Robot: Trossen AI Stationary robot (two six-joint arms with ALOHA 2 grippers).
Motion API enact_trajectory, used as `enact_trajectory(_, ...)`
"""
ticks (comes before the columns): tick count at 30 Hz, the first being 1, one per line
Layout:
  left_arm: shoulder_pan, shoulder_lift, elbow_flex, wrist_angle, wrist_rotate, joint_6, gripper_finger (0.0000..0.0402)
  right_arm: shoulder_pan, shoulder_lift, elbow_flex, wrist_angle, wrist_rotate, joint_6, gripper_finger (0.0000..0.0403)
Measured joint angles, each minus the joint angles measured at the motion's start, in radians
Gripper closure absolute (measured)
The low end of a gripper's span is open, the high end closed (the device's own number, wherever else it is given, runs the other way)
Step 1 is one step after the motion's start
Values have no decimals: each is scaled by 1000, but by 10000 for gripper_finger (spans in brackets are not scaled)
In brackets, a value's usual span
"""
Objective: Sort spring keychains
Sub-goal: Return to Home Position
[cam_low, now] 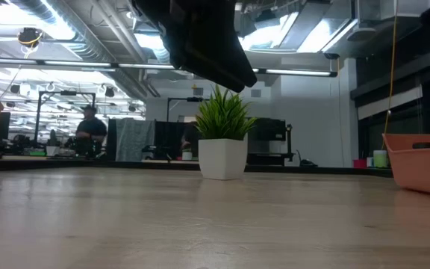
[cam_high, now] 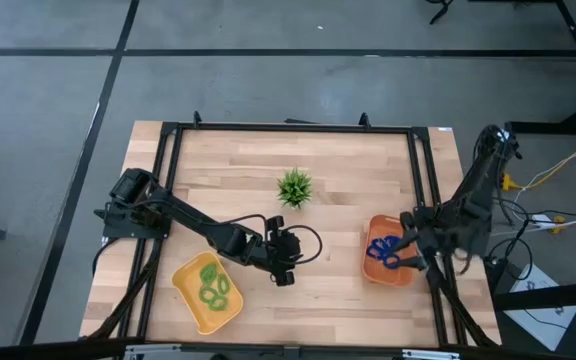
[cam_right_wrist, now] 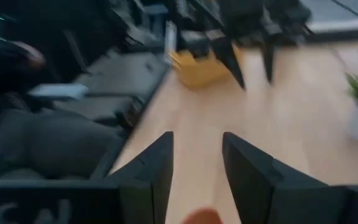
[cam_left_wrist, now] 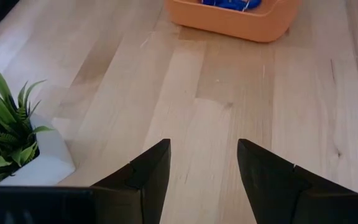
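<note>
Blue spring keychains [cam_high: 381, 249] lie in the orange bin [cam_high: 370, 273] under the right gripper [cam_right_wrist: 197, 138], fingers parted, empty; left gripper [cam_left_wrist: 204, 146] likewise spread, empty.

from above, my right gripper [cam_high: 400, 252] covers part of the blue spring keychains [cam_high: 380, 248] in the orange bin [cam_high: 370, 272], so i cannot count them. the green spring keychains [cam_high: 213, 285] in the yellow bin [cam_high: 182, 288] are too small to tell apart. my left wrist camera cuts the orange bin off at the edge, leaving only a strip of blue, and crops the plant [cam_left_wrist: 5, 134]. through my right wrist camera the yellow bin is only a blurred shape. looking level across the counter [cam_low: 200, 224], the orange bin's wall hides its contents and the edge cuts it off.
</note>
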State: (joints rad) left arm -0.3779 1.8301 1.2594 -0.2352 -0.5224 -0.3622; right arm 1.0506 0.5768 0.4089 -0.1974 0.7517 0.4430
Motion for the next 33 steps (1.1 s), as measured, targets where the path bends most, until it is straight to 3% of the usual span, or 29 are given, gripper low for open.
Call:
enact_trajectory(4,6,0,0,0,-1,0,221,-68,-169,-102,144,-118,-195,267)
enact_trajectory(14,36,0,0,8,6,-21,221,-273,-445,-221,175,-329,-455,266)
enact_trajectory(22,48,0,0,39,71,-21,222,-439,-539,-255,163,-492,-547,266)
enact_trajectory(33,48,0,0,41,74,-20,222,-640,-575,-375,211,-597,-541,266)
